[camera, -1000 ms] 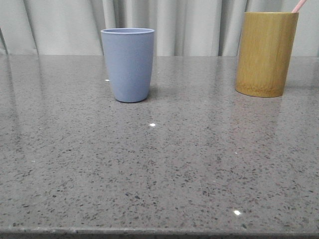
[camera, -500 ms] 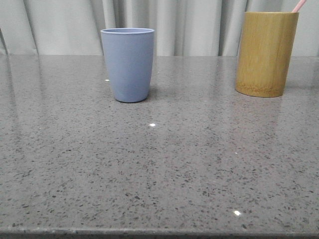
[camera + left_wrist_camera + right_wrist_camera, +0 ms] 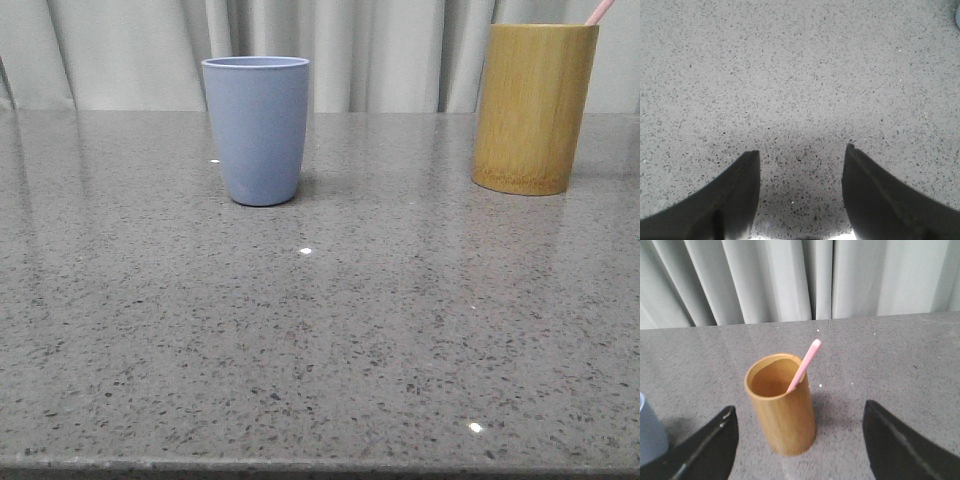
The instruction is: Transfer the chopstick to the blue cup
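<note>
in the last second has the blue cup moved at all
No. The blue cup sits at the same spot in the front view, same gap to the bamboo cup on its right.

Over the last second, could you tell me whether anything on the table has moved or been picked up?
Nothing has visibly changed. The blue cup stands in the same spot on the table, and the chopstick leans inside the bamboo cup as before, its pink tip above the rim. The right gripper is open before the bamboo cup, holding nothing; the left gripper is open over bare tabletop.
</note>
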Action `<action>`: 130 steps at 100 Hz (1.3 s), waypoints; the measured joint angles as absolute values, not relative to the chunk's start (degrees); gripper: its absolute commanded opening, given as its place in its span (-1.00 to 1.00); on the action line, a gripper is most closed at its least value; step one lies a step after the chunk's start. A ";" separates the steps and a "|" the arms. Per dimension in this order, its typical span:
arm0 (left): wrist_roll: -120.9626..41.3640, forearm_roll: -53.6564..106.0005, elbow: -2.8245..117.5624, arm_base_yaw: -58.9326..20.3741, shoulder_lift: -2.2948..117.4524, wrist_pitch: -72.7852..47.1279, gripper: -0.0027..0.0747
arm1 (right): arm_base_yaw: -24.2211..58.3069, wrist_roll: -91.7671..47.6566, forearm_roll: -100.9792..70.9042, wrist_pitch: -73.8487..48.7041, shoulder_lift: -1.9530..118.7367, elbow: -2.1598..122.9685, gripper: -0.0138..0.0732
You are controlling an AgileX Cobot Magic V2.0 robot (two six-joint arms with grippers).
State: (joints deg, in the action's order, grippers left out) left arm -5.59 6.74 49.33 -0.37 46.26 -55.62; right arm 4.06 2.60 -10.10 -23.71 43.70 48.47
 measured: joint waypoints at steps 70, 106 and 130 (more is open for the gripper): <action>-5.59 6.74 49.33 -0.37 46.26 -55.62 0.02 | 9.62 2.13 -10.36 -1.56 60.33 46.31 0.53; -5.59 6.74 49.33 -0.37 46.26 -55.62 0.02 | 9.62 2.13 -10.36 5.55 66.26 46.31 0.53; -5.59 6.74 49.33 -0.37 46.26 -55.62 0.02 | 9.62 1.95 -10.49 9.46 68.59 46.31 0.46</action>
State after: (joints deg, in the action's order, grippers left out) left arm -5.59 6.74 49.33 -0.37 46.26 -55.62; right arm 9.62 1.95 -10.49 9.46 68.59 46.31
